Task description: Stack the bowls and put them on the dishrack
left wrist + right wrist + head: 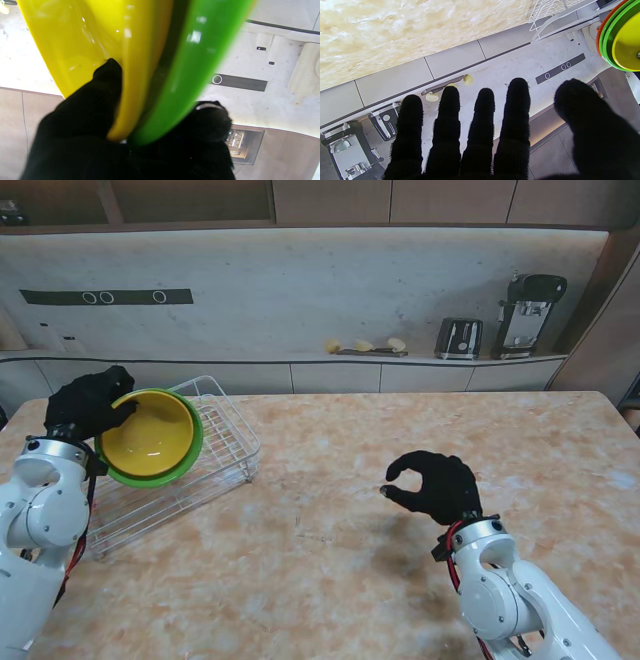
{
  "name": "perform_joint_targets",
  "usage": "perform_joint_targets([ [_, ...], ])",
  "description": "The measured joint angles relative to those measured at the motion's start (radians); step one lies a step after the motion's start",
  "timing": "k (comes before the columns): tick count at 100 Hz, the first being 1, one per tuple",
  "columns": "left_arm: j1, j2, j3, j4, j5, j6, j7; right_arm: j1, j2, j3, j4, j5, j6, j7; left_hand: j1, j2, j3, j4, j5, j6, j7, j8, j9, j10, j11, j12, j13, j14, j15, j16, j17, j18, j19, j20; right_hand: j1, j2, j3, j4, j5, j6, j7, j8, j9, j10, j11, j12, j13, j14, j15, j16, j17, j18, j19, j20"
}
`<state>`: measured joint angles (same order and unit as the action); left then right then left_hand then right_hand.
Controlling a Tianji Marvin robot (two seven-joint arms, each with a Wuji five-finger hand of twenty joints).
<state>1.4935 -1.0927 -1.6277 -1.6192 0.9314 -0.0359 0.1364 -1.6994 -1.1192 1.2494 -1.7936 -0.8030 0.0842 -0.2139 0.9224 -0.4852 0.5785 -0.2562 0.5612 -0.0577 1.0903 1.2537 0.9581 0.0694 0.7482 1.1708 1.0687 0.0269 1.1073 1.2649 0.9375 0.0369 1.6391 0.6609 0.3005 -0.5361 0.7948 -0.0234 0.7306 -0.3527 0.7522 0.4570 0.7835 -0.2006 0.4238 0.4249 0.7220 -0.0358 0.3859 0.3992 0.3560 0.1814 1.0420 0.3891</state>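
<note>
Bowls (150, 438) of glossy plastic, yellow nested in green, with an orange rim (599, 30) of a third bowl peeking behind in the right wrist view. Held tilted over the white wire dishrack (215, 442) at the left of the table, open side turned toward the right; whether touching the wires could not be told. Pinched at the far-left rim by the black-gloved left hand (88, 405): thumb (110, 75) pressed inside the yellow wall, other fingers (212, 117) wrapped behind the green one, so clamped firmly on the stack. Judged light and stiff, not likely to flex or crack under that pinch, but smooth and shiny, so probably slippery; nested shells could slide against each other if tilted much further. Rim the sensible place to grip, as taken, with pressure squeezing all layers together. Lowering best done slowly, easing the stack's underside against the rack wires before letting go.

Black-gloved right hand (436, 485) hovering over the bare beige marbled tabletop (400, 580), well apart from the rack, fingers (480, 117) spread and curled, holding nothing. Toaster (459, 338) and coffee machine (528, 312) on the far counter.
</note>
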Motion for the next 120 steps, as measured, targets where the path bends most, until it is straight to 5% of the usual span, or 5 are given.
perform_joint_targets([
  [120, -0.066, 0.014, 0.045, 0.218, 0.047, 0.163, 0.042, 0.006, 0.005, -0.008, -0.001, -0.001, -0.001, 0.029, 0.002, 0.000, -0.025, 0.001, -0.013, -0.043, 0.022, 0.012, 0.000, -0.021, 0.035, 0.009, -0.034, -0.008, 0.006, -0.023, -0.039, -0.004, -0.035, -0.011, 0.000, 0.000, 0.000, 0.000, 0.000, 0.000, 0.000, 0.000, 0.000, 0.000, -0.011, 0.000, 0.000, 0.000, -0.002, 0.000, -0.001, 0.000, -0.001, 0.000],
])
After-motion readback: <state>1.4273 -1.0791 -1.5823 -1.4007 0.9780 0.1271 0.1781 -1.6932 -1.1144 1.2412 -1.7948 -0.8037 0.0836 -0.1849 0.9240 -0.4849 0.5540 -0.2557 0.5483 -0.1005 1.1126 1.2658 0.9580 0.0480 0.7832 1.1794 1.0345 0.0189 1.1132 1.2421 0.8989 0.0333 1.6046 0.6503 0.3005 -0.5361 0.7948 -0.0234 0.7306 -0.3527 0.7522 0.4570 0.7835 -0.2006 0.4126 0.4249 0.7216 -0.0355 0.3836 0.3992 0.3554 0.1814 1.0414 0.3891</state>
